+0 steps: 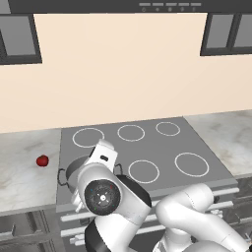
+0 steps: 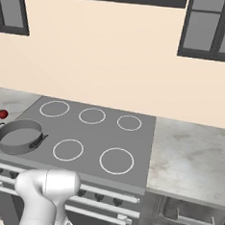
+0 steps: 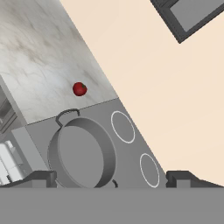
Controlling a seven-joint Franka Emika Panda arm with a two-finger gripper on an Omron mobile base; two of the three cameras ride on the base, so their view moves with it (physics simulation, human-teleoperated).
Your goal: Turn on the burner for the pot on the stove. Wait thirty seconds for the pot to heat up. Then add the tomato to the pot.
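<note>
- With the hand camera looking down, I see the two-finger gripper spread wide, holding nothing, its dark tips either side of the low round grey metal pot.
- Pot sits on the flat grey ring-marked stove, front-left burner.
- Small round red tomato lies on the pale marbled counter, at 12 o'clock from the pot, apart from it.

the white arm folds up from the base, elbow bent, its round dark joint facing the left base camera. the gripper hangs empty, its two dark fingertips spread wide apart (one at each lower corner of the hand view), holding nothing between them.
</note>
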